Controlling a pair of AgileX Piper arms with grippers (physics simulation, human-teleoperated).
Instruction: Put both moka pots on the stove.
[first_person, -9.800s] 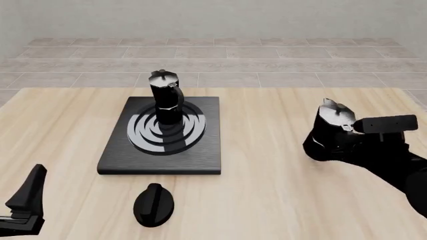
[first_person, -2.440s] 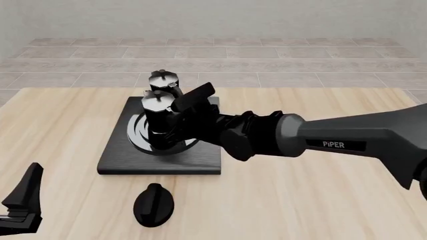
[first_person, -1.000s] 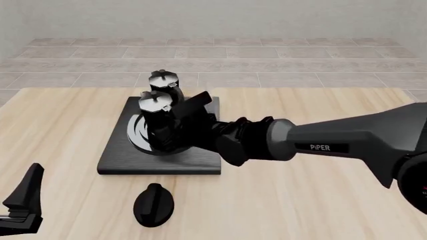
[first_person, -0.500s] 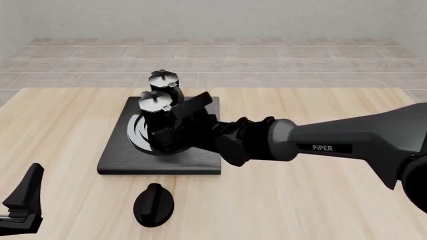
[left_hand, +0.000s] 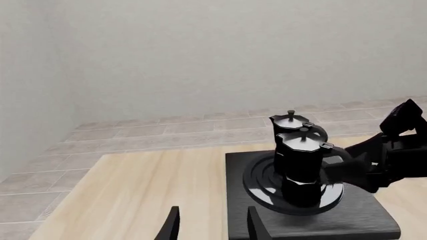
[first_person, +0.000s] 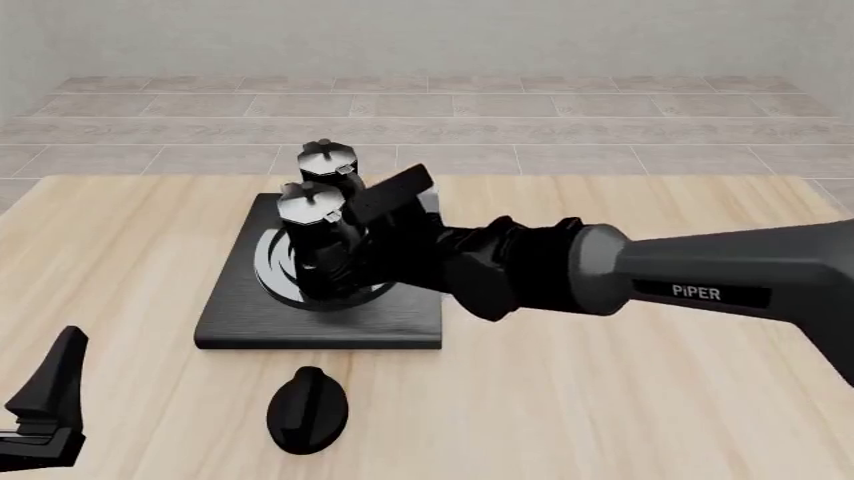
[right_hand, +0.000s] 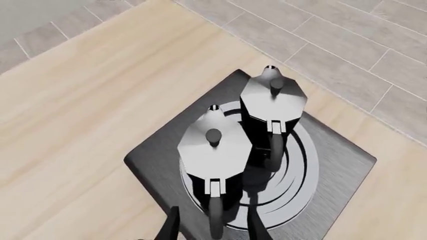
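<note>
Both glossy black faceted moka pots stand upright on the flat black stove (first_person: 320, 318) with silver-white burner rings. The nearer pot (first_person: 316, 240) sits just ahead of the right gripper (first_person: 358, 236), its handle between the spread fingers, not pinched; the farther pot (first_person: 328, 165) stands just beyond. The left gripper (left_hand: 210, 225) hangs well back, fingers apart, holding nothing.

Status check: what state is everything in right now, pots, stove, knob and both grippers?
Near moka pot: upright on the burner rings, lid shut.
Far moka pot: upright on the rings, lid shut.
Stove: flat, carrying both pots.
Knob: on the table.
Right gripper: open.
Left gripper: open.
</note>
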